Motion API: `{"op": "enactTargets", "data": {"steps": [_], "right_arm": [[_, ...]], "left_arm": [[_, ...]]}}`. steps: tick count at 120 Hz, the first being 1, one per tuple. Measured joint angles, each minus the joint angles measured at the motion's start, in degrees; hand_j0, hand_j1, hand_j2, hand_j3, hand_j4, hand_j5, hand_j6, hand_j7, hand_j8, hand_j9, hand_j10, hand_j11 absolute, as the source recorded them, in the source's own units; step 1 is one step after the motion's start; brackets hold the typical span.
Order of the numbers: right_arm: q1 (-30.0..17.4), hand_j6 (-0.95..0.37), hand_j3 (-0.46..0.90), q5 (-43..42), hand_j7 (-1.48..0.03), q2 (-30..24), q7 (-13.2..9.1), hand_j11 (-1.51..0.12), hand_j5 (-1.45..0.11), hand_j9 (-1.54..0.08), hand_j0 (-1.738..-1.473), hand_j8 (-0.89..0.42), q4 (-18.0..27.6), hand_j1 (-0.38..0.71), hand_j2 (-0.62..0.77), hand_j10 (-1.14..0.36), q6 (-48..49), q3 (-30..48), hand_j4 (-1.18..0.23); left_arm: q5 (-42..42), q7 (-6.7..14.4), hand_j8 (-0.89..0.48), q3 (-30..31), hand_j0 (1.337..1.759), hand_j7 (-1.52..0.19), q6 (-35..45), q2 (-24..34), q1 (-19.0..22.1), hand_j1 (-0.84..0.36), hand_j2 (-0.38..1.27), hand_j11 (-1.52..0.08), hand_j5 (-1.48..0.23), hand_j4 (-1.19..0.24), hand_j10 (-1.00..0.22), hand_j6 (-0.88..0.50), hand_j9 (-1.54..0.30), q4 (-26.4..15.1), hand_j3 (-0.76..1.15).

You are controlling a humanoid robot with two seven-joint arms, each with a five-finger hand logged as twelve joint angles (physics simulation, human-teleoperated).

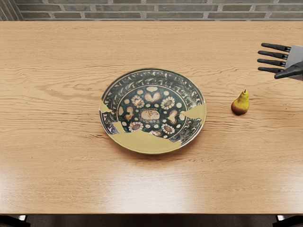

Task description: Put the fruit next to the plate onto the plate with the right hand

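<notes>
Wooden table [57, 179] fills the view, brick wall [142, 9] beyond. Nearest me, the patterned plate [142, 142] sits at centre. Right of it, apart, the pear [240, 103] stands upright. Farther right, my right hand [279, 60] hovers with fingers spread, empty.

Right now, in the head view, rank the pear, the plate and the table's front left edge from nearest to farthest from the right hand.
From the right hand, fingers spread and empty:
1. Pear: just below and left of the hand, on the table's right side.
2. Plate: mid-table, left of the pear.
3. Table's front left edge: opposite corner of the picture.
</notes>
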Motion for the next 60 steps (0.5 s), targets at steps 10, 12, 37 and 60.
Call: {"op": "enactTargets", "data": {"steps": [10, 12, 37, 60], "right_arm": [[0.0, 0.00, 0.00, -0.2, 0.00, 0.1, 0.0, 0.00, 0.00, 0.00, -1.658, 0.00, 0.0, -0.35, 0.00, 0.00, 0.0, 0.0, 0.00], [0.0, 0.00, 0.00, -0.2, 0.00, 0.2, 0.0, 0.00, 0.00, 0.00, -1.658, 0.00, 0.0, -0.35, 0.00, 0.00, 0.0, 0.0, 0.00], [0.1, 0.00, 0.00, -2.1, 0.00, 3.6, 0.0, 0.00, 0.00, 0.00, -1.658, 0.00, 0.3, -0.35, 0.00, 0.00, 0.0, 0.2, 0.00], [0.4, 0.00, 0.00, -7.3, 0.00, -4.5, 0.2, 0.00, 0.00, 0.00, -1.658, 0.00, 18.6, -0.35, 0.00, 0.00, 0.0, 2.1, 0.00]], "left_arm": [[0.0, 0.0, 0.00, 0.0, 1.658, 0.00, 0.0, 0.0, 0.0, 0.35, 0.00, 0.00, 0.00, 0.00, 0.00, 0.00, 0.00, 0.0, 0.00], [0.0, 0.0, 0.00, 0.0, 1.658, 0.00, 0.0, 0.0, 0.0, 0.35, 0.00, 0.00, 0.00, 0.00, 0.00, 0.00, 0.00, 0.0, 0.00], [0.0, 0.0, 0.00, 0.0, 1.658, 0.00, 0.0, 0.0, 0.0, 0.35, 0.00, 0.00, 0.00, 0.00, 0.00, 0.00, 0.00, 0.0, 0.00], [0.0, 0.0, 0.00, 0.0, 1.658, 0.00, 0.0, 0.0, 0.0, 0.35, 0.00, 0.00, 0.00, 0.00, 0.00, 0.00, 0.00, 0.0, 0.00]]}}
